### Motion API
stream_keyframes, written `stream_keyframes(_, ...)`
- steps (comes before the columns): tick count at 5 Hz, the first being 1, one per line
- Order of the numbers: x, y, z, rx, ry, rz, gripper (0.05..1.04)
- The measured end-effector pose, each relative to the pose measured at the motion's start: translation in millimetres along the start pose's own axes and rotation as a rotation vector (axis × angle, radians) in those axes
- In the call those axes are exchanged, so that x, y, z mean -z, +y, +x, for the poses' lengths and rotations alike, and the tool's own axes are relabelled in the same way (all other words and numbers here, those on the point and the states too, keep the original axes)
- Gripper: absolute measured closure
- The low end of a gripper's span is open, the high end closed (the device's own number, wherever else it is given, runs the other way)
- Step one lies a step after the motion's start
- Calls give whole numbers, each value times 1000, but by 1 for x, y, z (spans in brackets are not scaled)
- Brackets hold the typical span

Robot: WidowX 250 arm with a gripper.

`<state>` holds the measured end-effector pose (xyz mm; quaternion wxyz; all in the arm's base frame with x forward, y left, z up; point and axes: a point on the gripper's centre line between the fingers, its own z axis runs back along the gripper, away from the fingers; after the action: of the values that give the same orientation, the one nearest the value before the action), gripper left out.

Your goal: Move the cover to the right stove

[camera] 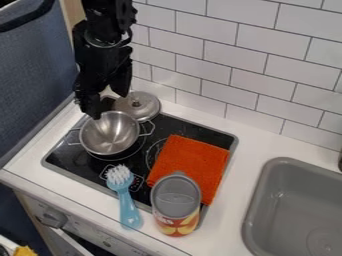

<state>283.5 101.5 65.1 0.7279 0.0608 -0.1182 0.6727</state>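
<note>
- Step in hand, as I read it: you're at pre-grasp on the silver domed metal lid with a knob (137, 105). It sits just behind the shiny steel pot with wire handles (109, 133), at the hob's rear edge, not moved over yet.
- Your black end effector (109, 106) is above the pot's rear rim, beside the lid. It looks open, fingers well parted, and I see nothing in its hold.
- Next move: shift toward the lid, centre on the knob, close, lift clear of the pot, then carry to the right burner.
- Watch out: a low path could clip the pot rim. Knob is small and the metal probably slick, so check the grip before you travel.
- Drop zone: folded orange cloth (190, 162) right of the pot, over part of that burner. Lid may sit uneven on it.
- Surface: black glass hob (60, 155) under the pot, set in a white worktop (227, 220). Blue brush with white bristles (127, 200) in front of the pot; grey-topped can (176, 204) front-right of it.
- Room: grey sink (294, 210) far right of the pot, white tiled wall (234, 55) behind it, dark blue-grey panel (33, 75) to its left.
</note>
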Motion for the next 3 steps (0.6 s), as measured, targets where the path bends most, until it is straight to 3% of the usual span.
stream_keyframes(1,8,2,-3,1,11,25,83)
stream_keyframes(3,28,-40,14,-118,52,83,83)
